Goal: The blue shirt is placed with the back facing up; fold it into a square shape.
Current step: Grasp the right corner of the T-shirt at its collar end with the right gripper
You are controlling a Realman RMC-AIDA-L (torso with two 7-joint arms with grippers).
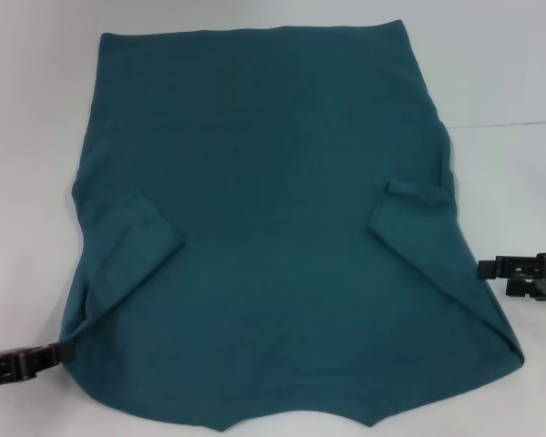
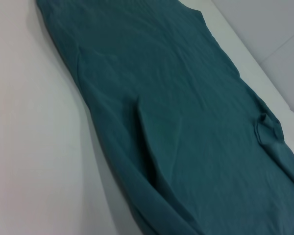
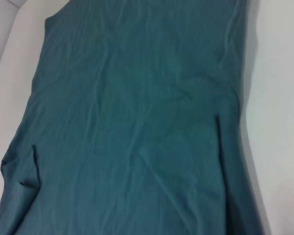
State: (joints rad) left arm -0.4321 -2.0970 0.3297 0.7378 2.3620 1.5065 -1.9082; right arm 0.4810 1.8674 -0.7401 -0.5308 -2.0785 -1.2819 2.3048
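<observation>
The blue shirt (image 1: 273, 228) lies flat on the white counter (image 1: 36, 137), sleeves folded inward. Left gripper (image 1: 62, 349) touches its lower-left edge; right gripper (image 1: 484, 268) sits at right. Finger state: cannot tell.

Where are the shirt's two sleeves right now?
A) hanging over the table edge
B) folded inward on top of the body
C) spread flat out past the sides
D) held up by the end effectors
B: in the head view both sleeves lie folded over the blue shirt body, one on each side, while the left end effector and right end effector sit low at the shirt's side edges.
</observation>
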